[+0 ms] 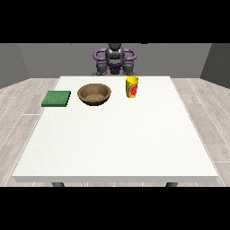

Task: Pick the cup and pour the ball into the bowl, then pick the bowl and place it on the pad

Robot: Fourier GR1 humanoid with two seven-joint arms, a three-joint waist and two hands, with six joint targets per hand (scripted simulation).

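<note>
a yellow cup (131, 86) with a red mark stands upright on the far part of the white table (117, 143), just right of a brown wooden bowl (94, 94). a green pad (56, 98) lies flat left of the bowl, apart from it. the robot (115, 58) sits behind the far edge; its hands are not visible, so their state cannot be told.

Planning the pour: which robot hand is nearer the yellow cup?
Left, the robot hand at the view's right: its arm is on the cup's side. The robot arm at the view's left is on the bowl's side, farther off.
</note>
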